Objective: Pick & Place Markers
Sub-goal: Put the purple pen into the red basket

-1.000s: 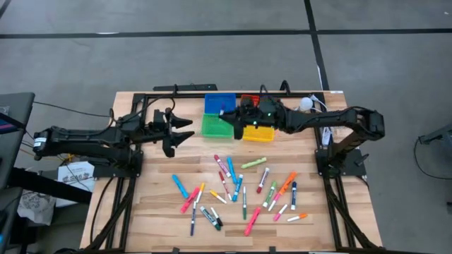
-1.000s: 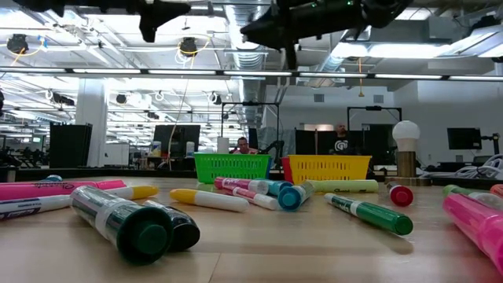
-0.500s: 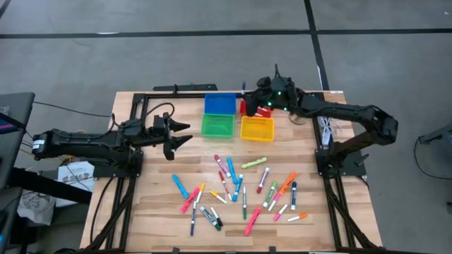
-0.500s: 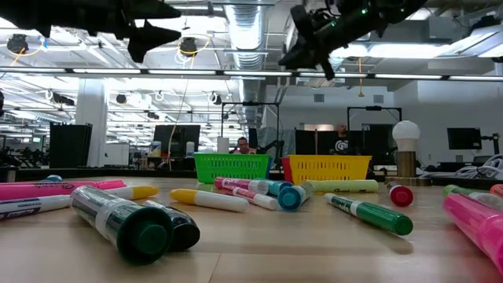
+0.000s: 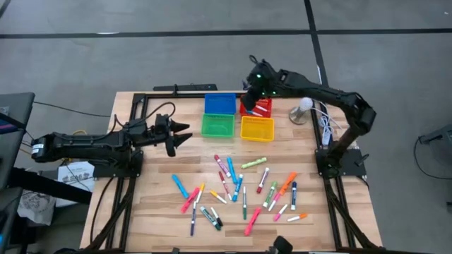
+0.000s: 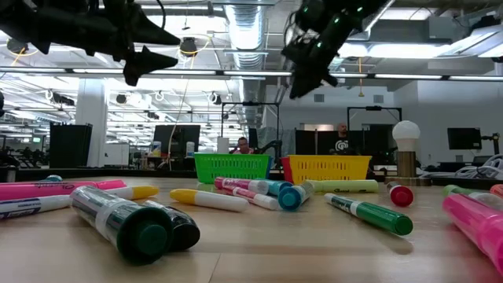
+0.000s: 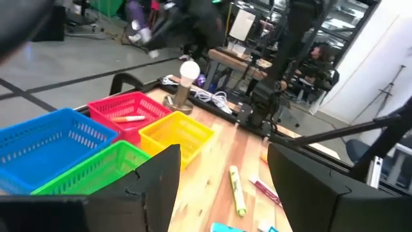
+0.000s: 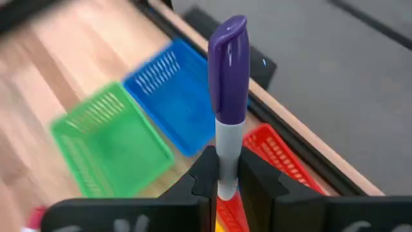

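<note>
Markers: one purple-capped, white-barrelled felt-tip stands upright in the right hand, pinched low on its barrel, long axis in line with the fingers. That hand hovers over the far bins, red mesh bin just below, blue beside. Left hand waits spread and empty, nearer the loose markers on the wooden desk.

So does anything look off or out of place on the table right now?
Nothing damaged or spilled. The markers lie loose on the wooden table, awaiting sorting. The right gripper holds a purple-capped marker above the red bin. Other markers already lie in it.
</note>
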You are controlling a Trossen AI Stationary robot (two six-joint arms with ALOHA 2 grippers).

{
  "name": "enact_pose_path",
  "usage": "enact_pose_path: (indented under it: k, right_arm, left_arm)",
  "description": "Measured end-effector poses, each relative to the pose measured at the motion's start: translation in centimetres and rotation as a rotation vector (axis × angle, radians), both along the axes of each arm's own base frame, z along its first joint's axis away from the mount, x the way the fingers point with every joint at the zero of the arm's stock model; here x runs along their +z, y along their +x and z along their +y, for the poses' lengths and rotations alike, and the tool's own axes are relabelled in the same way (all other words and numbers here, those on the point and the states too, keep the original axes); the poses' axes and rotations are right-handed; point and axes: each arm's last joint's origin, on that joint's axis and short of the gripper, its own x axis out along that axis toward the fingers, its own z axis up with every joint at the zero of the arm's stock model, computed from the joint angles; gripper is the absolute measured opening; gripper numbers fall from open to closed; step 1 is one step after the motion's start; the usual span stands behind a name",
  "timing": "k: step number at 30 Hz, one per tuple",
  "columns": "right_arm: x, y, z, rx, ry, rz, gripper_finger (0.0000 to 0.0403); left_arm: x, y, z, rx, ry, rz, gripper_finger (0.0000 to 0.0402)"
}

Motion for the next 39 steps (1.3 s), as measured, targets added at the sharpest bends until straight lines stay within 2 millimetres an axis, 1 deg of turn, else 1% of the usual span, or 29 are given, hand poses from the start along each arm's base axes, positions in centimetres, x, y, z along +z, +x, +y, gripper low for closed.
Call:
enact_pose_path:
  k: [3, 5, 10, 18, 25, 31, 39]
  right_arm:
    - [-1.5, 0.3, -1.0, 0.010, 0.041, 0.106, 0.0043]
    - [-2.9, 0.4, -1.6, 0.017, 0.072, 0.176, 0.0042]
    - [-5.8, 0.8, -2.8, 0.022, 0.124, 0.270, 0.0040]
    - [-9.2, 1.3, -3.4, 0.054, 0.184, 0.390, 0.0045]
    - [-11.0, 1.3, -3.8, 0.065, 0.202, 0.467, 0.0042]
    - [-11.9, 0.8, -4.2, 0.061, 0.238, 0.519, 0.0049]
    - [-12.3, 0.6, -4.7, 0.058, 0.241, 0.526, 0.0051]
  left_arm:
    - [0.0, 0.0, -0.1, -0.018, 0.000, 0.000, 0.0230]
    - [0.0, 0.0, -0.1, -0.022, 0.002, 0.001, 0.0231]
    - [0.0, 0.0, -0.1, -0.024, 0.038, 0.009, 0.0230]
    - [0.0, 0.0, -0.1, -0.026, 0.070, 0.016, 0.0232]
    - [0.0, 0.0, -0.1, -0.027, 0.082, 0.021, 0.0232]
    - [-0.3, 0.0, -0.1, -0.028, 0.080, 0.032, 0.0230]
    - [-2.2, -0.3, -0.2, -0.054, 0.039, 0.075, 0.0230]
